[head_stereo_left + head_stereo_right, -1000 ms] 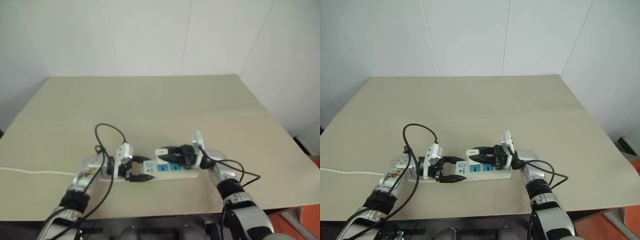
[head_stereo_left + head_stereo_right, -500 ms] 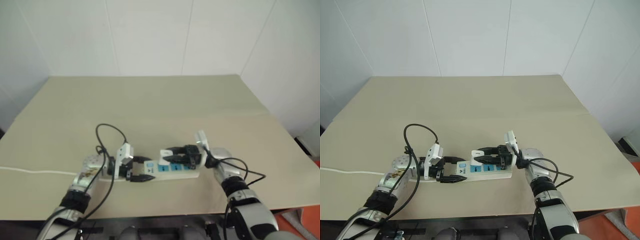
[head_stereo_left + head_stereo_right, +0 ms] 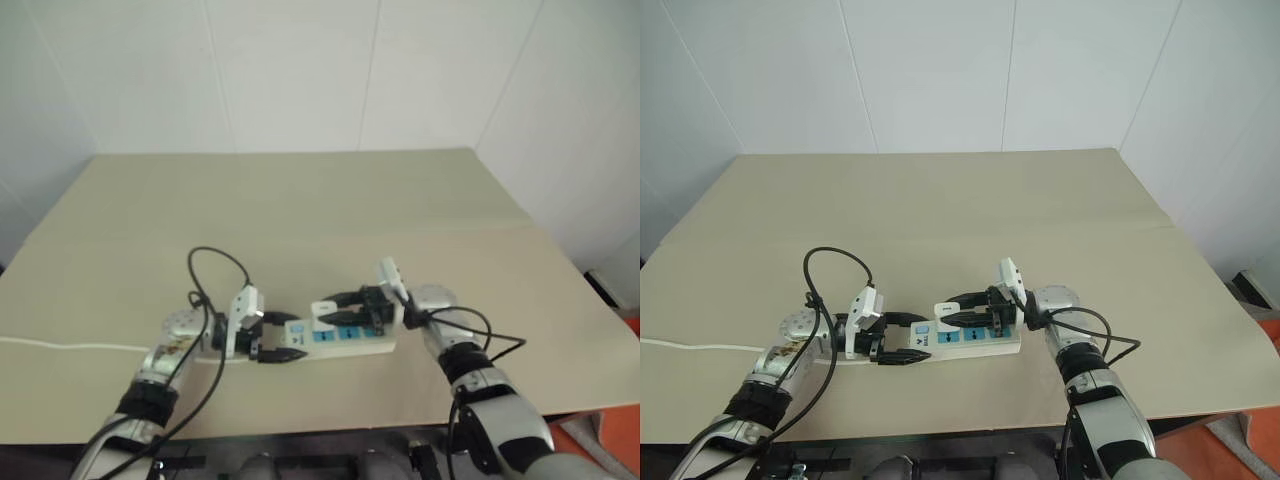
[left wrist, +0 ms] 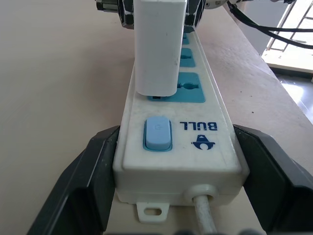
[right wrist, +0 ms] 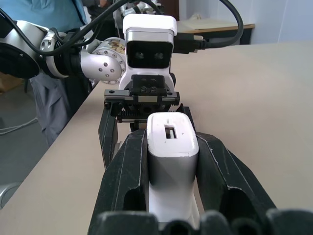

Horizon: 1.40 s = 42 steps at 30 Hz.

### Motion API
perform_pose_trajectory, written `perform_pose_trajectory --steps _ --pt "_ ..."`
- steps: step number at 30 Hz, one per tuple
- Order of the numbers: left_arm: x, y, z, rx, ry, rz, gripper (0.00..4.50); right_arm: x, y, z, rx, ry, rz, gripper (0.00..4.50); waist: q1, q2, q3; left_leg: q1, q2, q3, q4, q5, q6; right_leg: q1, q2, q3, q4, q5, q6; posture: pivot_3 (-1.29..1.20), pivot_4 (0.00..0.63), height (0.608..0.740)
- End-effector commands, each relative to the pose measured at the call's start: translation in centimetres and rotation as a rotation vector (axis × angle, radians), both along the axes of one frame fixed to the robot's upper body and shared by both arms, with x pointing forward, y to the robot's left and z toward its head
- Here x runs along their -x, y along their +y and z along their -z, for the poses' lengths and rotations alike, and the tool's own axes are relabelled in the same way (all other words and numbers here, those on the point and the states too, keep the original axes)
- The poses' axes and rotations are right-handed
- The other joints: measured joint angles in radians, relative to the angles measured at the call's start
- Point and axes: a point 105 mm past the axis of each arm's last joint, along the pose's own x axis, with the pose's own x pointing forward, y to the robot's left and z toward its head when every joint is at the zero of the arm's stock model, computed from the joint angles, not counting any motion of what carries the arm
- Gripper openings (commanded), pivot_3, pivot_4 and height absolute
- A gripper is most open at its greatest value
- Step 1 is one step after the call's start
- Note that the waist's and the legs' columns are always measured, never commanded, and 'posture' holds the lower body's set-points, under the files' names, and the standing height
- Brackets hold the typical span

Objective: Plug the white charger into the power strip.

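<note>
Item: white charger (image 4: 159,46) at power strip (image 4: 180,147), insertion under way.
Left gripper (image 3: 283,338) clamps the strip's switch end, on the tabletop (image 3: 300,200). Right gripper (image 5: 171,166) is closed around the charger, which stands over the outlet nearest the switch. A slim gap shows beneath it; seemingly not fully seated. Remaining: press home, release.

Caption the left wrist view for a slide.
Left gripper clamps the switch end of the power strip while the white charger stands at its nearest blue outlet.
</note>
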Motion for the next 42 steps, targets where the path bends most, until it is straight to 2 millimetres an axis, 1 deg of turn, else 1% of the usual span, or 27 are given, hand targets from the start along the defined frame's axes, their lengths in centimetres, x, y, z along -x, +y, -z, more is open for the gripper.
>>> perform_pose_trajectory --steps 1,5,9,13,21,30,31,32,38,40,42 --pt "0.4 0.2 0.2 -0.025 -0.008 0.012 3.27 -0.9 -0.4 0.5 0.069 0.017 0.060 1.13 0.000 0.000 0.000 0.000 0.000 0.000 0.000 0.000 0.000 0.000 0.000 0.000 0.000 0.000 0.000 0.00 0.150 0.740" --pt "0.4 0.2 0.2 -0.025 -0.009 0.008 3.27 -0.5 -0.6 1.7 0.112 0.018 0.059 1.13 0.000 0.000 0.000 0.002 0.000 0.000 0.000 0.000 0.000 0.001 0.000 0.001 0.002 0.000 0.000 0.00 0.150 0.740" --pt "0.5 0.2 0.3 -0.024 -0.010 0.007 3.27 0.5 -0.6 2.5 0.109 -0.038 0.037 1.13 -0.001 0.000 0.000 0.004 0.000 0.000 0.000 0.000 0.000 0.001 0.000 0.001 0.004 -0.001 -0.001 0.00 0.150 0.740" --pt "0.5 0.1 0.3 -0.022 -0.008 0.008 3.27 0.5 -0.5 3.6 0.140 -0.011 0.058 1.13 -0.001 0.000 0.000 0.006 0.000 0.001 0.000 0.000 0.000 0.002 0.000 0.001 0.005 -0.001 -0.001 0.00 0.150 0.740" --pt "0.5 0.2 0.3 -0.025 -0.007 0.010 3.27 0.2 -0.2 3.7 0.164 0.077 0.059 1.13 -0.003 0.000 -0.001 0.008 0.000 0.001 -0.001 0.000 0.000 0.003 0.000 0.002 0.006 -0.002 -0.001 0.00 0.150 0.740" --pt "0.6 0.3 0.4 -0.034 -0.010 0.009 3.27 0.8 -0.2 3.7 0.153 0.008 0.026 1.13 -0.002 0.000 -0.001 0.008 0.000 0.001 -0.002 0.000 0.000 0.003 0.000 0.002 0.006 -0.004 0.001 0.00 0.150 0.740" --pt "0.6 0.3 0.5 -0.035 -0.011 0.009 3.27 0.9 -0.2 3.7 0.152 0.011 0.018 1.84 -0.002 0.000 -0.001 0.009 0.000 0.001 -0.003 0.000 0.000 0.003 0.000 0.002 0.006 -0.004 0.001 0.00 0.150 0.740" --pt "0.6 0.3 0.5 -0.036 -0.011 0.009 3.27 0.9 -0.2 3.7 0.152 0.012 0.013 2.00 -0.002 0.000 -0.001 0.008 0.000 0.000 -0.003 0.000 0.000 0.003 0.000 0.002 0.006 -0.004 0.001 0.00 0.150 0.740" --pt "0.6 0.4 0.5 -0.038 -0.013 0.007 3.27 1.1 -0.5 3.3 0.129 0.006 -0.007 3.93 -0.001 -0.001 -0.001 0.008 0.000 0.000 -0.004 0.000 0.000 0.003 0.001 0.002 0.006 -0.005 -0.001 0.00 0.150 0.740" --pt "0.6 0.4 0.5 -0.040 -0.012 0.005 3.27 1.2 -0.7 3.1 0.130 0.000 -0.015 4.45 0.000 -0.001 -0.001 0.008 0.000 0.000 -0.004 0.000 0.000 0.002 0.001 0.002 0.006 -0.005 -0.002 0.00 0.150 0.740" --pt "0.6 0.4 0.5 -0.039 -0.005 0.003 3.27 1.2 -0.9 3.0 0.130 -0.004 -0.019 4.45 0.000 -0.001 -0.001 0.008 0.000 0.000 -0.004 0.000 0.000 0.002 0.001 0.002 0.006 -0.005 -0.002 0.00 0.150 0.740"
